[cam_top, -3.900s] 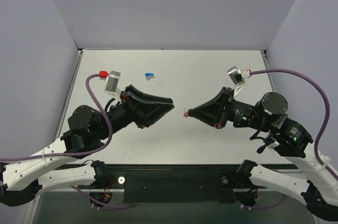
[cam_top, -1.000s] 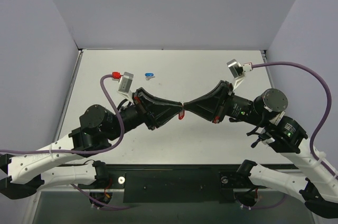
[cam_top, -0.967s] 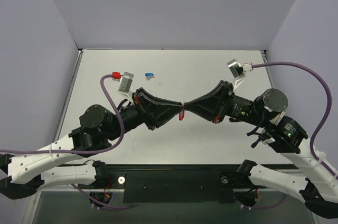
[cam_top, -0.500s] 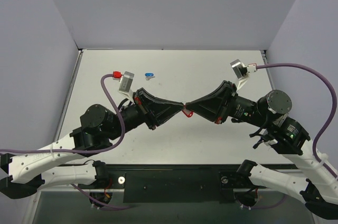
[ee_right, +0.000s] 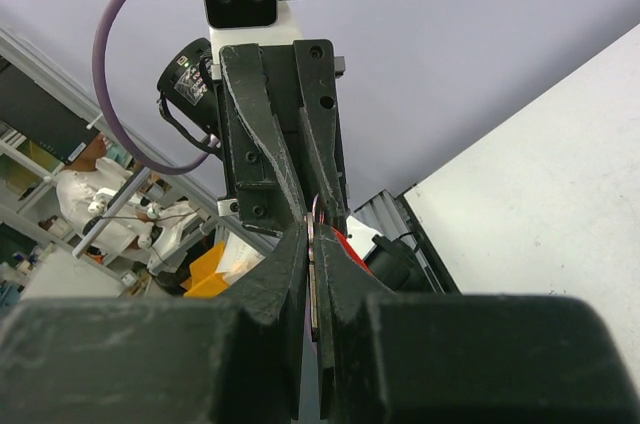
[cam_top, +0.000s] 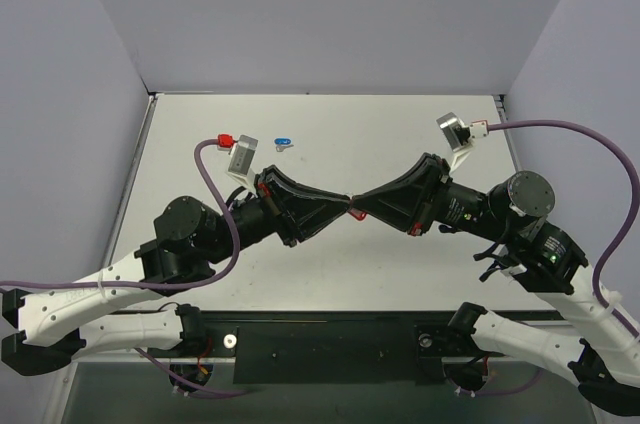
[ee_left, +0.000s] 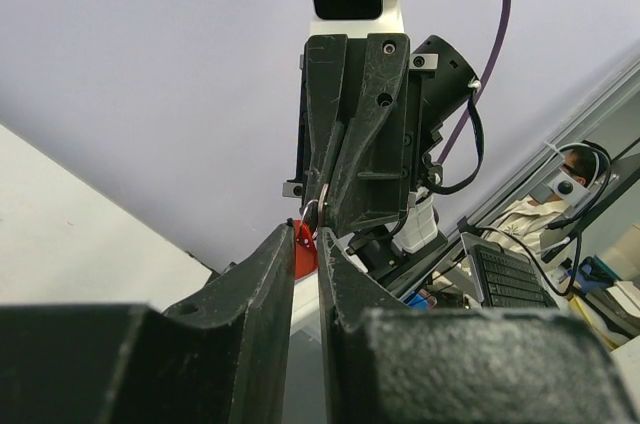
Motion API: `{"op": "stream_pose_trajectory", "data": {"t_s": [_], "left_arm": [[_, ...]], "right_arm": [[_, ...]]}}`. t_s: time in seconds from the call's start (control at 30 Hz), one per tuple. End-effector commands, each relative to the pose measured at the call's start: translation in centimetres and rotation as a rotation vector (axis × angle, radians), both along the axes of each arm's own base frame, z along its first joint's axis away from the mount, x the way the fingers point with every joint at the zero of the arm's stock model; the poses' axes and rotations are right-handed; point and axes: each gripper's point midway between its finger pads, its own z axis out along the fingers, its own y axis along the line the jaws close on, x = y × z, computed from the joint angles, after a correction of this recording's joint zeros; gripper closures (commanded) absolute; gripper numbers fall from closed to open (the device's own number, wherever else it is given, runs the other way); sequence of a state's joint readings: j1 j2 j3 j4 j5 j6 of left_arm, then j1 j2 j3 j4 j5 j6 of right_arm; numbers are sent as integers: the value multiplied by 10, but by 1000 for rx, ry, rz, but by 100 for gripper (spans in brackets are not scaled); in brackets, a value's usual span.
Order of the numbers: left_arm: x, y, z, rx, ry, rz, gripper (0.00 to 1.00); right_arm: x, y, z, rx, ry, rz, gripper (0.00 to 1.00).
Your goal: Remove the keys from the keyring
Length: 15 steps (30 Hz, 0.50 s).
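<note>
Both grippers meet tip to tip above the middle of the table. My left gripper [cam_top: 343,203] is closing on the red plastic tag [ee_left: 304,247] of the keyring; the tag also shows in the top view [cam_top: 353,212]. My right gripper [cam_top: 355,201] is shut on the flat silver key [ee_right: 315,274], held edge-on between its fingers. The thin metal ring [ee_left: 313,214] links tag and key in the gap between the two grippers' tips. In the right wrist view the red tag [ee_right: 350,245] shows just beyond my fingertips.
A second small keyring with a blue tag [cam_top: 284,143] lies at the back left of the white table [cam_top: 400,134]. Grey walls close in the back and both sides. The arms' cables arch over each side.
Since 3.9 s ago the left gripper has closed in on the right one and begun to close on the red tag. Over the last second both grippers shifted slightly right, still meeting at the keyring.
</note>
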State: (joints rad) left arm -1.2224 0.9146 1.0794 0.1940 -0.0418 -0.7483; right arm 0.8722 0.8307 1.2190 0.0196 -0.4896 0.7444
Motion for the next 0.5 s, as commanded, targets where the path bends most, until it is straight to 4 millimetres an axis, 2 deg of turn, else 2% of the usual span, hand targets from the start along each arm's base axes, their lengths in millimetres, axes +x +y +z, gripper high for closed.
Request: {"op": "stream_pose_trajectory", "data": {"t_s": [0.0,0.13,0.2,0.27,0.47], "left_arm": [[-17,5,33,-85,-62,-69,75],[-20,5,36,-89,-78,-85,78],[-23,5,38,-87,-89,-95,93],[-26,5,41,-80,-110,-107,100],[-38,6,37,-42,-161,-162,100]], "right_arm": [[-5,3,11,38,-31,32,100],[-6,4,8,38,-22,41,100],[-8,5,8,42,-22,49,100],[-8,6,7,38,-17,57,100],[-11,6,-8,0,5,74,100]]}}
